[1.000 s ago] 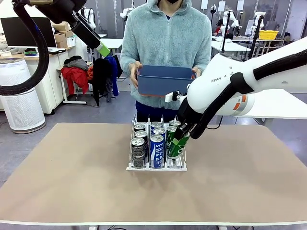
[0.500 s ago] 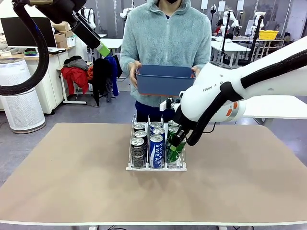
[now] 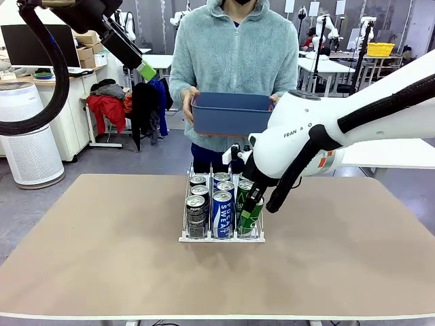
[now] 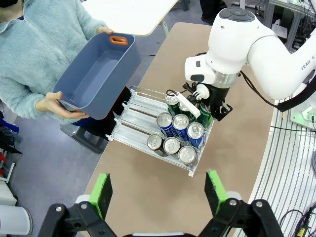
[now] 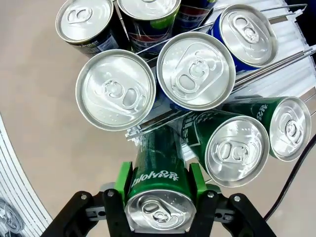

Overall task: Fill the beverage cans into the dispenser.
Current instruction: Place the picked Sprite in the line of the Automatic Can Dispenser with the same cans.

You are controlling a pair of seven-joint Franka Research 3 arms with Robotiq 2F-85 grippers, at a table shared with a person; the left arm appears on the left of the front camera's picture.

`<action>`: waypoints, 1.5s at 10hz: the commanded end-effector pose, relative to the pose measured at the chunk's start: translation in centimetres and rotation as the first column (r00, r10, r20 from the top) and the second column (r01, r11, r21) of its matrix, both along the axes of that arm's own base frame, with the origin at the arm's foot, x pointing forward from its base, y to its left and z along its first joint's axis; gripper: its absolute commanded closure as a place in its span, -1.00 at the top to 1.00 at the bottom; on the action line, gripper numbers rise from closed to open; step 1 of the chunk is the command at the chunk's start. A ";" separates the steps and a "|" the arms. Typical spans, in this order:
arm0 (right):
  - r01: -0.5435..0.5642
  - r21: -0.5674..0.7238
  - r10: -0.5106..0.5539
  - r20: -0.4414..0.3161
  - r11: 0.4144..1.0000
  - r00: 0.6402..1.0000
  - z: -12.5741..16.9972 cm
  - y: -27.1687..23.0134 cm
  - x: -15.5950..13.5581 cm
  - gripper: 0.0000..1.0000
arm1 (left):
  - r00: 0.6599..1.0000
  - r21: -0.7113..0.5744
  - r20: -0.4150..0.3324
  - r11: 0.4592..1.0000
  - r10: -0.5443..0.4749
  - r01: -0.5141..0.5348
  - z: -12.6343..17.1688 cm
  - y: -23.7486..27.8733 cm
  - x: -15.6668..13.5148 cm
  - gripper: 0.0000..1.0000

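A green can (image 5: 160,173) is pinched at its upper wall by the right tool (image 5: 159,183), tilted at the dispenser's (image 3: 185,236) front right lane. Rigid but smooth and dentable metal is judged; moderate side grip is advised. The left tool (image 4: 159,188) is spread, raised.

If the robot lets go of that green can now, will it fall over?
Probably not far: the green can leans between the right gripper pads, inside the dispenser wires. It looks smooth and stiff, so it might slide. Round cans likely roll if tipped out.
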State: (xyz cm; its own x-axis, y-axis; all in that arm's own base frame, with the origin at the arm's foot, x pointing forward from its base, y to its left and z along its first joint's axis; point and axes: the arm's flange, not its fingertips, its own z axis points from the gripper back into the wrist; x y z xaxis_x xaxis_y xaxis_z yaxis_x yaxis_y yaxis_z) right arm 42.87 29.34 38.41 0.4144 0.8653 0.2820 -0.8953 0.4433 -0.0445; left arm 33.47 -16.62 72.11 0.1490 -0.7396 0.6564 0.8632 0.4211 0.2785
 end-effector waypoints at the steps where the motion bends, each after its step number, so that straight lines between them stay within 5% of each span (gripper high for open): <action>1: -0.029 -0.029 0.028 -0.043 0.999 0.999 -1.0 0.3 0.3 0.24 | 1.000 0.002 -0.006 1.000 0.000 0.000 -0.2 0.1 0.0 1.00; 5: 0.005 -0.026 -0.006 -0.019 1.000 1.000 1.6 0.1 -0.7 0.99 | 1.000 0.002 -0.006 1.000 0.000 0.000 -0.2 0.1 0.0 1.00; 11: 0.119 0.018 -0.120 0.034 0.993 0.992 4.6 -0.8 -2.2 1.00 | 1.000 0.002 -0.006 1.000 0.000 0.000 -0.2 0.1 0.0 1.00; 15: 0.063 0.022 -0.064 0.020 0.998 0.998 4.6 -0.4 -1.2 1.00 | 1.000 0.002 -0.006 1.000 0.000 0.000 -0.2 0.1 0.0 1.00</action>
State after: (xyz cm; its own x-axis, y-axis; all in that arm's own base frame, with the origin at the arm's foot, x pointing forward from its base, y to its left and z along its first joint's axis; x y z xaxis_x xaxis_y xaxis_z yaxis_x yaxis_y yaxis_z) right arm 41.51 28.92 43.00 0.4754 0.8234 0.3099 -0.8570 0.5130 -0.0486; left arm 33.47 -16.62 72.11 0.1490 -0.7396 0.6564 0.8632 0.4211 0.2786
